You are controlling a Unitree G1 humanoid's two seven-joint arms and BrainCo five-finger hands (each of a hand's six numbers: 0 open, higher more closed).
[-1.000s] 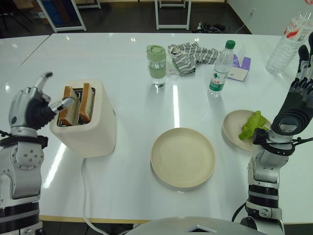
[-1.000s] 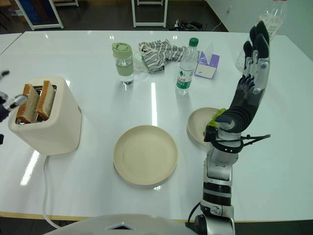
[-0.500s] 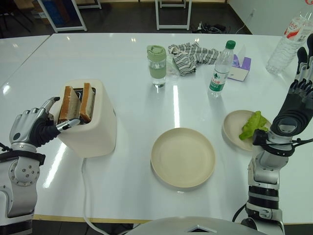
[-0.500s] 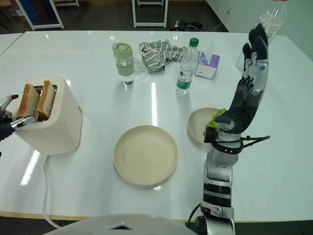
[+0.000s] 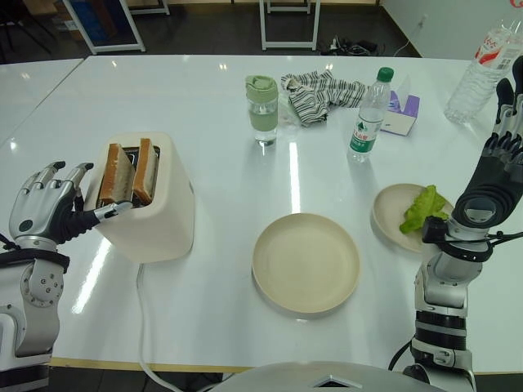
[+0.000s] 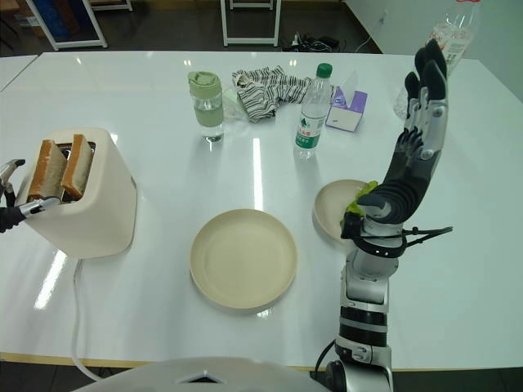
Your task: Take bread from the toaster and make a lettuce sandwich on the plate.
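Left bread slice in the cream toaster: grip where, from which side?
Pinch the flat faces of the left brown-crusted bread slice at its top, which sticks up above the slot of the cream toaster. Come down from above, probably with the open left hand beside the toaster; the second slice stands close on its right.

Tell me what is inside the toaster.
Two slices of bread stand upright in the toaster slots, their tops sticking out. Their lower parts are hidden inside its body, so how deep they sit cannot be seen.
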